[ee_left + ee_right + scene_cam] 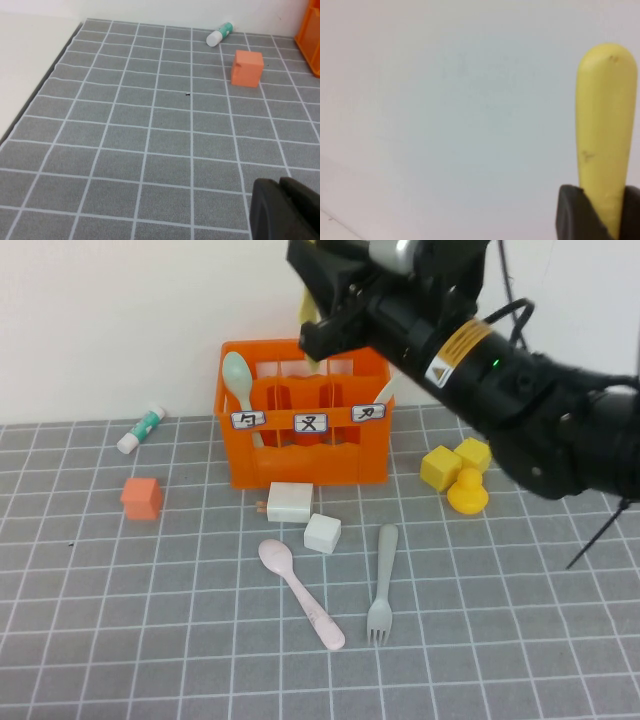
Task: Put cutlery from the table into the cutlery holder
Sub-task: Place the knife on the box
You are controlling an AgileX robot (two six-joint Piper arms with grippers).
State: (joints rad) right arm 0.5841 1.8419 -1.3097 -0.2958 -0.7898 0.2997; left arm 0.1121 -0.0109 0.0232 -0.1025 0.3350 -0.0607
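Cutlery holder [305, 425]: mint-green spoon [240, 380] | right gripper [318, 315]: yellow knife [605, 130]

Orange cutlery holder [300, 455]; yellow knife [605, 135]

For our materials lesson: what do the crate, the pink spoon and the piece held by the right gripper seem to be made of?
Crate: likely moulded plastic, uniform bright orange, cut-out sides.
Pink spoon: probably matt plastic, even pastel colour.
Yellow knife, in the right gripper above the crate: smooth, slightly scuffed plastic, apparently.
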